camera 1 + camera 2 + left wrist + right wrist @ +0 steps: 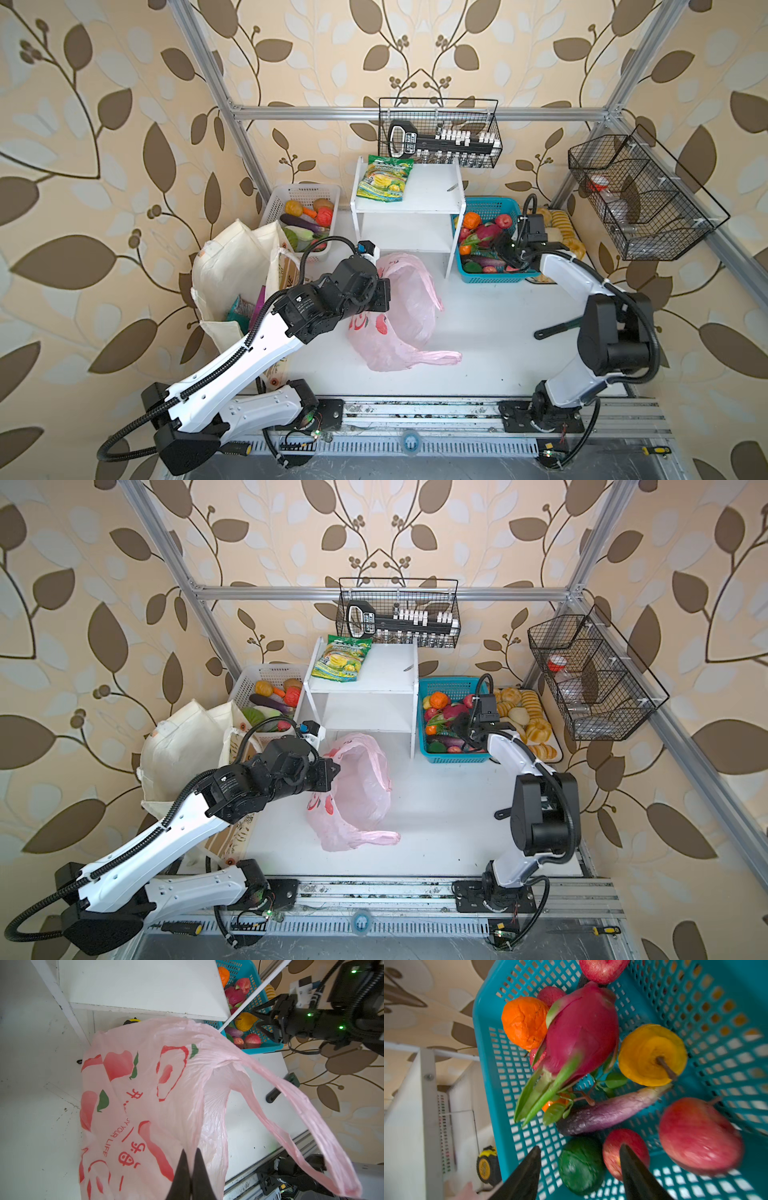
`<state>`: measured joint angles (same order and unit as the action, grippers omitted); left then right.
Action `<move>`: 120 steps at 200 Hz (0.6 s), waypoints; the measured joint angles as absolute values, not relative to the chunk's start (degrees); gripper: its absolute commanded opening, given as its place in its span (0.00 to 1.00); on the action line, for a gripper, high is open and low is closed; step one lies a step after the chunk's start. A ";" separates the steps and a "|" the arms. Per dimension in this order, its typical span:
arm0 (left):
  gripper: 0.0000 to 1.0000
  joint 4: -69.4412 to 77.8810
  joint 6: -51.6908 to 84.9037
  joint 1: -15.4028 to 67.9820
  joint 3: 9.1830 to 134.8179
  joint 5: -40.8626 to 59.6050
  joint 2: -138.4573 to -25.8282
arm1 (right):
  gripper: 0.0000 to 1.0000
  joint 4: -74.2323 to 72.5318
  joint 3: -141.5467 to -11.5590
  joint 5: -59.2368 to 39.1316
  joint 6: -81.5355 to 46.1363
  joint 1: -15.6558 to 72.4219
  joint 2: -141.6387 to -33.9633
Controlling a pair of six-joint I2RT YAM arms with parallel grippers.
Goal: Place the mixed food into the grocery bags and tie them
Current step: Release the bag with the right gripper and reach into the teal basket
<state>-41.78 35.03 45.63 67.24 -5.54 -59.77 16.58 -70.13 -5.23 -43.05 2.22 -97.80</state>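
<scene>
The pink plastic grocery bag [409, 307] lies open-mouthed on the white table, one loop handle trailing toward the front. My left gripper [191, 1150] is shut on the pink plastic bag's rim, thin film pinched between its fingertips. The cream canvas tote [232, 266] stands at the left with a teal-and-red packet [239, 309] and a purple packet [258, 305] showing inside. My right gripper [580, 1147] hangs open over the blue basket [488, 1064], holding nothing. Below it lie a magenta dragon fruit [581, 1030], an orange fruit [525, 1022], a yellow fruit [652, 1055] and red apples [697, 1136].
A white shelf unit [409, 208] stands at the back middle with a green-and-yellow packet [384, 178] on top. A white basket [305, 195] of vegetables is beside the tote. Bread rolls [528, 721] lie right of the blue basket. A purple eggplant [608, 1111] and a tape measure [485, 1165] show too.
</scene>
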 measured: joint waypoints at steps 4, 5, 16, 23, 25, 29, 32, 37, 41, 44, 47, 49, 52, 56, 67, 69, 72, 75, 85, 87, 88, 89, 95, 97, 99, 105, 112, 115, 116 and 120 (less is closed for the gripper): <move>0.00 -41.63 35.00 45.54 67.22 -5.48 -59.77 | 0.75 16.10 -70.98 -4.78 -44.18 2.57 -99.04; 0.00 -41.60 35.00 45.50 67.22 -5.43 -59.77 | 0.80 16.01 -71.11 -4.64 -44.38 2.63 -99.22; 0.00 -41.25 34.94 44.88 67.18 -4.95 -59.75 | 0.94 14.66 -72.82 -3.42 -47.07 3.27 -101.67; 0.00 -41.08 34.89 44.88 67.18 -4.84 -59.75 | 0.94 14.28 -74.04 -2.57 -48.36 3.57 -103.09; 0.00 -41.04 34.87 44.86 67.18 -4.80 -59.75 | 0.94 14.28 -74.43 -2.39 -48.75 3.64 -103.53; 0.00 -40.88 34.85 44.77 67.18 -4.62 -59.75 | 0.94 14.31 -75.29 -1.93 -49.21 3.70 -104.25; 0.00 -40.80 34.83 44.62 67.18 -4.54 -59.75 | 0.94 14.41 -76.14 -1.61 -49.63 3.77 -104.97; 0.00 -40.66 34.79 44.51 67.18 -4.45 -59.75 | 0.94 14.57 -77.58 -0.95 -50.28 3.77 -106.06; 0.00 -40.60 34.72 44.51 67.18 -4.40 -59.75 | 0.95 14.76 -78.96 -0.23 -50.81 3.77 -107.00; 0.00 -40.53 34.68 44.51 67.18 -4.34 -59.75 | 0.95 14.76 -79.77 0.32 -51.29 3.75 -107.61; 0.00 -40.49 34.68 44.49 67.18 -4.27 -59.75 | 0.95 14.70 -80.51 0.86 -51.57 3.75 -108.14; 0.00 -40.47 34.65 44.42 67.18 -4.21 -59.75 | 0.95 14.59 -80.86 1.23 -51.83 3.75 -108.38; 0.00 -40.45 34.63 44.25 67.16 -4.05 -59.75 | 0.95 14.31 -81.45 1.89 -52.51 3.75 -108.90; 0.00 -40.45 34.61 44.14 67.16 -3.81 -59.75 | 0.95 14.13 -81.91 2.61 -52.86 3.75 -109.23; 0.00 -40.42 34.59 44.05 67.13 -3.42 -59.75 | 0.95 13.74 -82.70 4.03 -54.63 3.51 -110.10; 0.00 -40.42 34.59 43.94 67.13 -3.40 -59.75 | 0.95 13.67 -82.78 4.21 -54.92 3.46 -110.24; 0.00 -40.42 34.57 43.79 67.13 -3.25 -59.75 | 0.95 13.54 -82.91 4.32 -55.33 3.40 -110.52; 0.00 -40.42 34.57 43.79 67.13 -3.18 -59.75 | 0.95 13.43 -83.05 4.45 -55.68 3.31 -110.72; 0.00 -40.40 34.52 43.75 67.02 -3.09 -59.75 | 0.95 13.30 -83.92 4.51 -56.84 3.03 -111.98; 0.00 -40.32 34.52 43.75 66.96 -3.09 -59.75 | 0.95 13.34 -84.12 4.54 -56.99 2.96 -112.25; 0.00 -40.29 34.52 43.72 66.94 -3.09 -59.75 | 0.95 13.37 -84.23 4.51 -57.10 2.94 -112.38; 0.00 -40.27 34.52 43.70 66.92 -3.07 -59.75 | 0.95 13.39 -84.47 4.54 -57.23 2.87 -112.66; 0.00 -40.18 34.48 43.40 66.74 -2.98 -59.72 | 0.95 13.37 -85.34 4.56 -57.80 2.79 -113.75; 0.00 -40.16 34.48 43.40 66.67 -2.96 -59.72 | 0.94 13.37 -85.65 4.56 -57.98 2.72 -114.17; 0.00 -40.12 34.48 43.38 66.59 -2.96 -59.72 | 0.94 13.39 -85.89 4.56 -58.13 2.70 -114.52; 0.00 -40.05 34.46 43.38 66.39 -2.94 -59.72 | 0.94 13.50 -86.91 4.64 -58.70 2.55 -115.77; 0.00 -40.05 34.41 43.03 66.19 -2.85 -59.72 | 0.94 13.82 -88.07 4.80 -59.16 2.50 -117.21; 0.00 -40.07 34.41 43.03 66.17 -2.83 -59.72 | 0.94 13.93 -88.60 4.84 -59.35 2.50 -117.82; 0.00 -40.07 34.41 43.03 66.17 -2.83 -59.72 | 0.94 13.93 -88.82 4.89 -59.42 2.50 -118.08; 0.00 -40.05 34.39 42.96 66.17 -2.81 -59.72 | 0.94 14.09 -89.45 4.95 -59.55 2.50 -118.85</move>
